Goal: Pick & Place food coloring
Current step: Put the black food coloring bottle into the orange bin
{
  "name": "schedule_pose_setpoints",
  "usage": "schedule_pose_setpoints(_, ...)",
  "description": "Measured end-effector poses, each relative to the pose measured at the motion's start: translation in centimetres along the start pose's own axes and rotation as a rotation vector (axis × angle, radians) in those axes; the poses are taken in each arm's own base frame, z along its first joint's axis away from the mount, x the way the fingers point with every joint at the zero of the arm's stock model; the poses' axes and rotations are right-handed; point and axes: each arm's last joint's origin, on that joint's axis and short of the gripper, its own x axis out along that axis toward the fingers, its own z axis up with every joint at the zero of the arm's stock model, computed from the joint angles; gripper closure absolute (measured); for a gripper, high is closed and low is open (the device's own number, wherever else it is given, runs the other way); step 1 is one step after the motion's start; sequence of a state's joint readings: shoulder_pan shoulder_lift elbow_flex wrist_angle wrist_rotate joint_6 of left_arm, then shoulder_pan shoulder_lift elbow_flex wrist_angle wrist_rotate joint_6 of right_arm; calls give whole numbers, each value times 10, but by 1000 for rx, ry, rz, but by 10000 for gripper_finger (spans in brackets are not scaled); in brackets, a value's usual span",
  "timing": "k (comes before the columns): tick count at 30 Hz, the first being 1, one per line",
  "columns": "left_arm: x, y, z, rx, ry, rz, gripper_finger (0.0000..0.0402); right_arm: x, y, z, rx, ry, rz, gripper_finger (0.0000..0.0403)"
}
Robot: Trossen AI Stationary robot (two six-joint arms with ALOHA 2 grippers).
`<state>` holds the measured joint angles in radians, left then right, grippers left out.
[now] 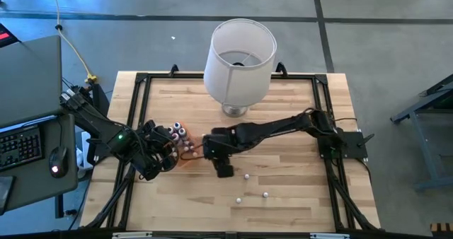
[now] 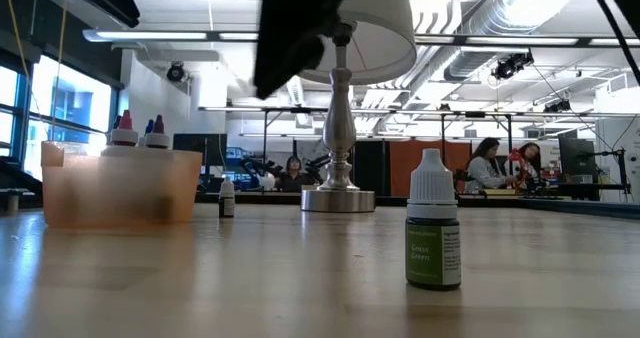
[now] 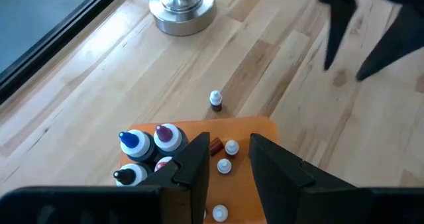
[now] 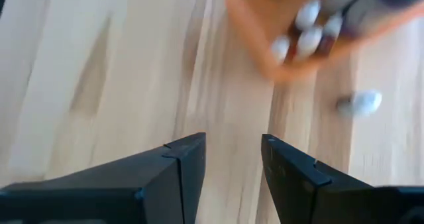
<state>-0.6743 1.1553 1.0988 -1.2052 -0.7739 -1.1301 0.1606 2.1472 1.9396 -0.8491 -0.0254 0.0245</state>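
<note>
The food coloring bottles are tiny and whitish. Several stand in the flat orange tray point(image 1: 187, 160), their white, blue and purple tops point(image 3: 152, 141) up. One bottle point(image 3: 215, 99) stands on the wood just beyond the tray. Three more point(image 1: 246, 176) lie or stand loose toward the near edge, among them a green-labelled one point(image 2: 433, 233). My left gripper point(image 3: 228, 154) hangs open above the tray. My right gripper point(image 4: 232, 158) is open and holds nothing, raised over bare wood just right of the tray point(image 4: 265, 58).
A big white lampshade point(image 1: 239, 51) on a metal foot point(image 3: 182, 5) stands at the far middle of the table. A black frame point(image 1: 134, 105) runs round the table top. Bare wood lies between the tray and the loose bottles.
</note>
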Motion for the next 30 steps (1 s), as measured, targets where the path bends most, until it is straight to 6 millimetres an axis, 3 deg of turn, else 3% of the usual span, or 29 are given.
schedule_pose_setpoints(4, 0, 0, 0, -3, -5, -1, 296, 3, 5, -5, -7, 44, -113, 263)
schedule_pose_setpoints(11, 0, -4, 2, -31, -17, -28, 296, 54, -16, -7, 60, 33, -188, 263)
schedule_pose_setpoints(15, 0, -4, 2, -30, -19, -32, 296, 73, -36, -9, 93, 23, -291, 263)
schedule_pose_setpoints(21, 0, -4, 2, 3, -20, -31, 296, 72, -65, -4, 115, -45, -334, 263)
schedule_pose_setpoints(26, 0, -4, 2, 16, -19, -32, 296, 72, -86, -5, 127, -55, -220, 263)
schedule_pose_setpoints(30, 0, -4, 2, 16, -19, -32, 296, 73, -97, -5, 117, -70, -239, 263)
